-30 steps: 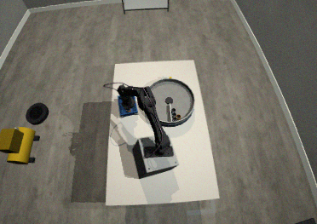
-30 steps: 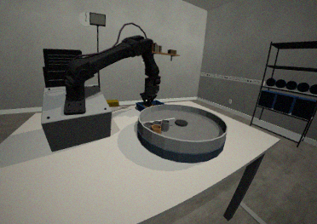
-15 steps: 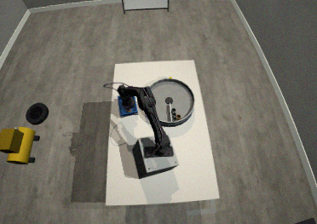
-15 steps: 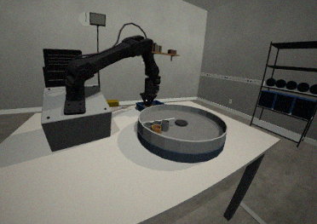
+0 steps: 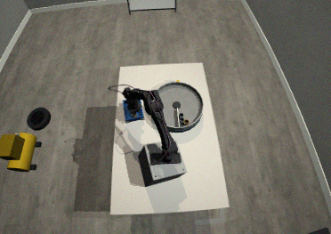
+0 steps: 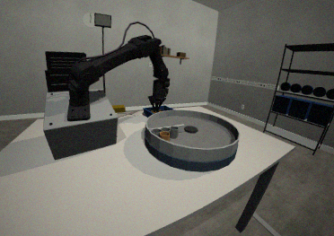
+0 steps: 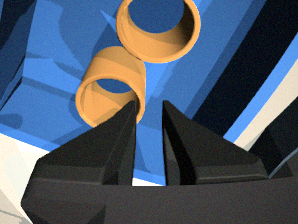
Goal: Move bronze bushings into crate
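The blue crate (image 5: pixel 127 118) (image 6: pixel 147 112) (image 7: pixel 47 85) stands beside the turntable (image 5: pixel 200 107) (image 6: pixel 197 152). In the wrist view two bronze bushings lie in the crate: one (image 7: pixel 117 62) lies tilted at the left fingertip, the other (image 7: pixel 156 54) is just beyond it, its round opening facing the camera. My gripper (image 5: pixel 133 112) (image 6: pixel 155 110) (image 7: pixel 149 110) is low over the crate, its fingers a narrow gap apart with nothing between them; the left fingertip overlaps the nearer bushing's rim. On the turntable, another bronze bushing (image 5: pixel 186 120) (image 6: pixel 164 136) stands near a grey bushing (image 6: pixel 174 131) and other dark ones.
A thin pale bar (image 5: pixel 177 114) runs from the turntable's dark hub (image 5: pixel 176 104) (image 6: pixel 190 129) toward its rim, beside the bushings. The turntable's raised rim is between the near table edge and the crate in the exterior view. The arm's base box (image 6: pixel 81 135) stands on the table.
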Tool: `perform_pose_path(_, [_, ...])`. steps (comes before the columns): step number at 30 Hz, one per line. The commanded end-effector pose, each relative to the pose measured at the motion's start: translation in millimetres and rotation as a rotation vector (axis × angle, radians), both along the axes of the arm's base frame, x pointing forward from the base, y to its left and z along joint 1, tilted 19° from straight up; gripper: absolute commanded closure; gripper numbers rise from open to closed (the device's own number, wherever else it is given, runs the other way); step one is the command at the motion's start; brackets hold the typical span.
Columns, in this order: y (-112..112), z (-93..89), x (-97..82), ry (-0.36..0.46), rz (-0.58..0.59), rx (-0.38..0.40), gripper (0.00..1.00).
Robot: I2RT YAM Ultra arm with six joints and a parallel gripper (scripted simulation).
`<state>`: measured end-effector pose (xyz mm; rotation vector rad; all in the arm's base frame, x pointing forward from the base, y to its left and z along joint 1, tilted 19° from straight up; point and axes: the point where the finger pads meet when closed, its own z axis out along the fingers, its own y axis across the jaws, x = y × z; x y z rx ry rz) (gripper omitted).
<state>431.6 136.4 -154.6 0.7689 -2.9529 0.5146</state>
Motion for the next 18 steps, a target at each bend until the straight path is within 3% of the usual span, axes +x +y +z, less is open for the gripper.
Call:
perform_pose_path(1, [25, 37.9, 9.5, -0.047, 0.016, 0.026, 0.84])
perform_pose_path(5, [32, 57.2, 7.2, -0.044, 0.015, 0.030, 0.84])
perform_pose_path(18, [41, 85.8, 4.5, -0.045, 0.015, 0.030, 0.84])
